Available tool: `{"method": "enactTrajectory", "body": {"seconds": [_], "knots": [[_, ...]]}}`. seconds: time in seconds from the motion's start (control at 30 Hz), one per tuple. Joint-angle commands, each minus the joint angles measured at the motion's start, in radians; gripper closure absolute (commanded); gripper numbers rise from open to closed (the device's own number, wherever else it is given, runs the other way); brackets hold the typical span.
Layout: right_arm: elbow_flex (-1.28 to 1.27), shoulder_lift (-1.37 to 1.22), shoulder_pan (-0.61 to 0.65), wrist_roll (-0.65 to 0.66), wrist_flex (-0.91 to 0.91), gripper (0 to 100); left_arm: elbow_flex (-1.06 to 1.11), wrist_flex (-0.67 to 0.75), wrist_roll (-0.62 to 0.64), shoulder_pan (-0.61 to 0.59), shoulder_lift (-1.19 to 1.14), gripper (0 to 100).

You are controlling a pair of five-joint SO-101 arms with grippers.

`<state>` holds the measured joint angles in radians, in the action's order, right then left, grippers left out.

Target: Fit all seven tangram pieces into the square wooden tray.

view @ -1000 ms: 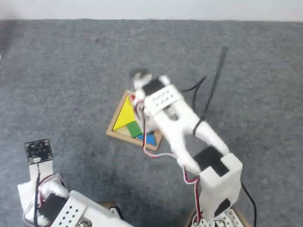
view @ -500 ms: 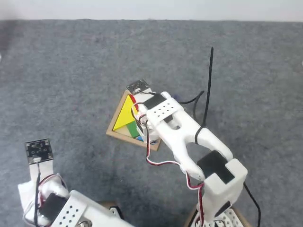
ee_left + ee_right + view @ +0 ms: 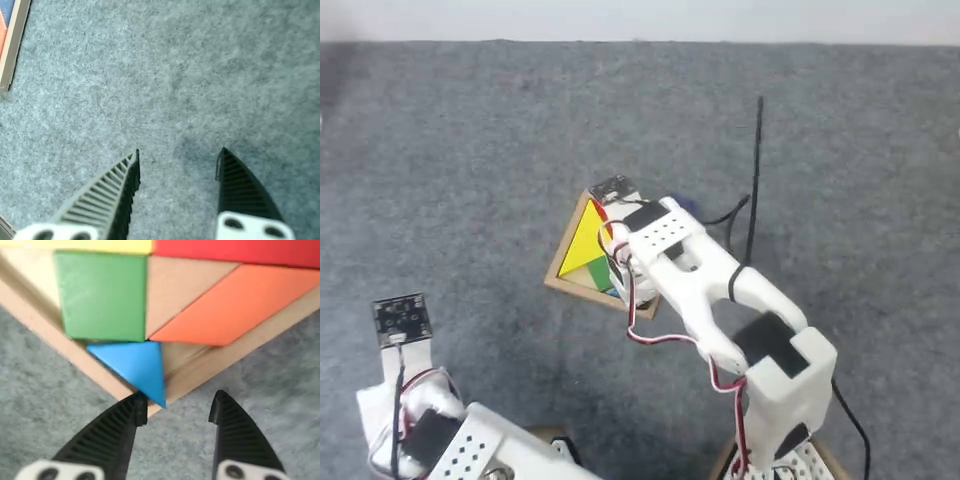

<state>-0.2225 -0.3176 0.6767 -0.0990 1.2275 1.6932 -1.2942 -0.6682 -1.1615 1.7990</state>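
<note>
Nothing readable here as far as I can tell. The coloured pieces (image 3: 102,295) sitting in the wooden tray (image 3: 50,325) are just plain painted faces, no letters or numbers on them. The small dark board (image 3: 400,318) on the arm at the near left has some tiny markings, but they're way too small to make out.

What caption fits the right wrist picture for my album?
Open jaws beside the small blue triangle piece overlapping a corner of the square wooden tray.
</note>
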Motion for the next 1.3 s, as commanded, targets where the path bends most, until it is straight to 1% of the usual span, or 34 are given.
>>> {"method": "enactTrajectory", "body": {"seconds": [0.0,0.17,0.23,0.33,0.43,0.47,0.57,0.63,0.73,1.03,1.13,1.27], "knots": [[0.038,-0.048,-0.016,-0.015,-0.025,79.0,-0.012,-0.008,-0.011,0.005,0.015,76],[0.112,-0.056,0.042,-0.008,-0.024,79.0,-0.012,-0.008,-0.011,0.005,0.015,76],[0.135,-0.056,0.048,-0.003,-0.024,79.0,-0.012,-0.008,-0.011,0.005,0.015,76],[0.169,-0.056,0.05,0.057,-0.024,79.0,-0.012,-0.008,-0.011,0.005,0.015,76],[0.207,-0.056,0.05,0.068,-0.018,79.2,-0.012,-0.008,-0.011,0.005,0.015,76],[0.215,-0.053,0.05,0.068,-0.018,80.7,-0.012,-0.008,-0.011,0.005,0.015,76],[0.226,-0.048,0.064,0.071,-0.018,89.9,-0.012,-0.008,-0.011,0.005,0.015,76],[0.229,-0.05,0.085,0.104,-0.018,92.2,-0.012,-0.008,-0.011,0.005,0.015,76],[0.229,-0.05,0.114,0.121,-0.016,92.3,-0.012,-0.008,-0.011,0.005,0.015,76],[0.238,-0.047,0.119,0.123,0.004,92.6,-0.012,-0.008,-0.011,0.005,0.015,76],[0.264,-0.047,0.119,0.123,0.012,92.6,-0.012,-0.008,-0.011,0.005,0.015,76],[0.347,-0.047,0.119,0.121,0.071,92.7,-0.012,-0.008,-0.011,0.005,0.015,76]]}}
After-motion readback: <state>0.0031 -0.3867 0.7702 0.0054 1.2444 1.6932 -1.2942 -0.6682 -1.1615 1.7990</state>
